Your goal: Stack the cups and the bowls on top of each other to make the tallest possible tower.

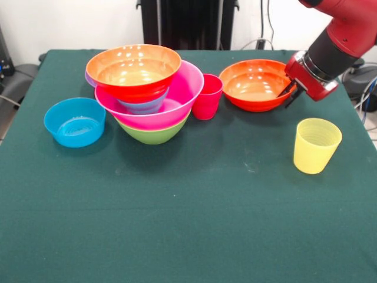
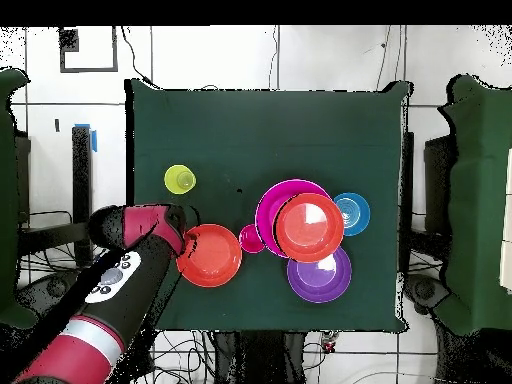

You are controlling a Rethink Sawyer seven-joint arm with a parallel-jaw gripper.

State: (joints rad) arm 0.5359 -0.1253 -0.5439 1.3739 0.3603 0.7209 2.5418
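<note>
The tower stands at the back left: a green bowl [image 1: 154,134] at the bottom, the big pink bowl [image 1: 177,105] in it, a small bluish bowl [image 1: 144,106] inside that, and a wide orange bowl [image 1: 134,69] on top. From overhead the tower [image 2: 305,222] is right of centre. A second orange bowl [image 1: 253,85] [image 2: 210,256] sits alone. My gripper [image 1: 290,94] [image 2: 189,224] is open at this bowl's right rim, its jaws a little apart. The red cup [image 1: 207,96] [image 2: 251,238] stands between tower and bowl. The yellow cup [image 1: 316,144] [image 2: 180,180] stands upright, apart.
A small blue bowl [image 1: 75,121] [image 2: 351,213] sits left of the tower. A purple bowl [image 1: 89,77] [image 2: 322,276] lies behind the tower, mostly hidden in the front view. The green cloth [image 1: 194,224] covers the table.
</note>
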